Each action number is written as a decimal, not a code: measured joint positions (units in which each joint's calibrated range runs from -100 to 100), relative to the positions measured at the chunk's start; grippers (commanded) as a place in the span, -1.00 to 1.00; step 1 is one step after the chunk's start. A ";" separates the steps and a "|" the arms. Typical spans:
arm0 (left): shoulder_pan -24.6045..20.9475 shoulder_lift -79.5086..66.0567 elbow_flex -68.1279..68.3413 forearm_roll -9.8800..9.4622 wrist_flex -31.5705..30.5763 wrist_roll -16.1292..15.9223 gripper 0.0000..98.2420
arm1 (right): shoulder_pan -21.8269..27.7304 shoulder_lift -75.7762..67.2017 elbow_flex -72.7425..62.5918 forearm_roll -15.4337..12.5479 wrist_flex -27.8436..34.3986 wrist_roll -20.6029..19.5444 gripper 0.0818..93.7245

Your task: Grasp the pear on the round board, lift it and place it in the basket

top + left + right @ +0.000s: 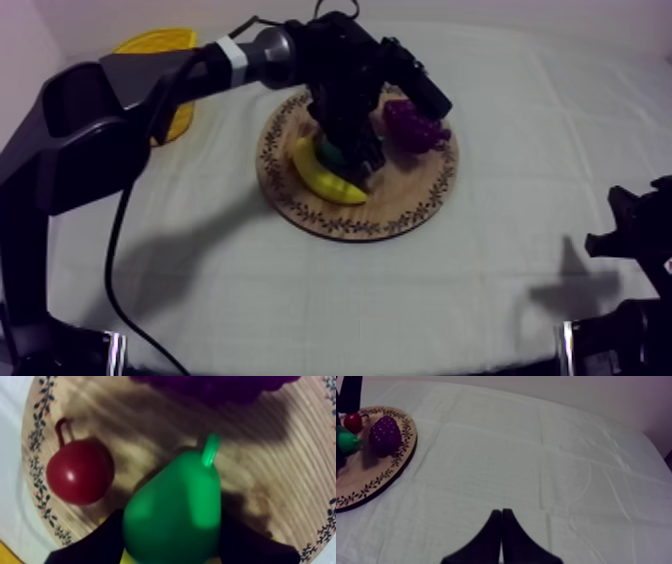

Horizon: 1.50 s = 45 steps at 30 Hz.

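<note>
Two black fingers (95, 546) of my left gripper (348, 162) are clamped on the wide lower half of the pear (172, 513), over the middle of the wooden board (400, 215); I cannot tell whether it has left the wood. On the board a banana (325, 178) lies just beside it, with a small red fruit (80, 471) and grapes (412, 125) near. The yellow basket (150, 42) sits beyond the board's far left rim. My right gripper (501, 512), fingers together on nothing, rests well right of the board. I judge the smooth, rounded pear could squirt from the pads on the lift, or the fingers could drag the banana off the board
</note>
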 measured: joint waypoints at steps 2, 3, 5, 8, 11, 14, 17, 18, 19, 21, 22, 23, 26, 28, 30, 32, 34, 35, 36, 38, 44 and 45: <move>0.04 -1.83 1.33 -1.03 0.80 0.59 0.15 | 0.00 0.00 0.00 0.00 0.00 0.00 -0.99; 0.10 -3.16 2.18 -1.60 1.46 0.95 0.15 | 0.00 0.00 0.00 0.00 0.00 0.00 -0.99; 0.22 -6.11 3.98 -2.85 2.64 1.64 0.15 | 0.00 0.00 0.00 0.00 0.00 0.00 -0.99; 0.01 -11.62 5.94 -5.43 5.30 2.49 0.16 | 0.00 0.00 0.00 0.00 0.00 0.00 -0.99; -0.89 -17.60 6.43 -7.90 8.71 2.77 0.17 | 0.00 0.00 0.00 0.00 0.00 0.00 -0.99; -2.48 -24.03 6.69 -10.05 11.23 2.52 0.18 | 0.00 0.00 0.00 0.00 0.00 0.00 -0.99; -4.56 -29.22 7.41 -11.48 12.01 2.03 0.18 | 0.00 0.00 0.00 0.00 0.00 0.00 -0.99; -5.47 -30.84 7.87 -11.73 11.94 1.78 0.18 | 0.00 0.00 0.00 0.00 0.00 0.00 -0.99; -6.44 -32.30 8.37 -11.94 11.71 1.56 0.18 | 0.00 0.00 0.00 0.00 0.00 0.00 -0.99; -8.29 -34.49 9.51 -12.11 10.86 1.17 0.19 | 0.00 0.00 0.00 0.00 0.00 0.00 -0.99; -9.37 -35.43 10.25 -12.11 10.12 1.00 0.19 | 0.00 0.00 0.00 0.00 0.00 0.00 -0.99; -10.47 -36.06 10.87 -12.11 9.35 0.90 0.19 | 0.00 0.00 0.00 0.00 0.00 0.00 -0.99; -13.65 -37.29 13.43 -11.82 6.72 0.64 0.19 | 0.00 0.00 0.00 0.00 0.00 0.00 -0.99; -15.94 -37.12 15.17 -11.36 4.44 0.53 0.19 | 0.00 0.00 0.00 0.00 0.00 0.00 -0.99; -17.93 -36.54 16.69 -10.73 2.52 0.53 0.19 | 0.00 0.00 0.00 0.00 0.00 0.00 -0.99; -19.96 -35.92 18.16 -10.31 0.12 0.56 0.20 | 0.00 0.00 0.00 0.00 0.00 0.00 -0.99; -21.70 -34.90 19.70 -9.68 -2.51 0.72 0.20 | 0.00 0.00 0.00 0.00 0.00 0.00 -0.99; -22.46 -34.26 20.44 -9.38 -3.61 0.76 0.20 | 0.00 0.00 0.00 0.00 0.00 0.00 -0.99; -23.01 -33.60 21.09 -9.16 -4.84 0.87 0.20 | 0.00 0.00 0.00 0.00 0.00 0.00 -0.99; -24.26 -32.02 22.01 -8.51 -7.48 1.03 0.21 | 0.00 0.00 0.00 0.00 0.00 0.00 -0.99; -26.93 -26.45 22.68 -6.24 -14.03 1.17 0.22 | 0.00 0.00 0.00 0.00 0.00 0.00 -0.99; -27.31 -25.43 22.75 -6.00 -14.78 1.13 0.22 | 0.00 0.00 0.00 0.00 0.00 0.00 -0.99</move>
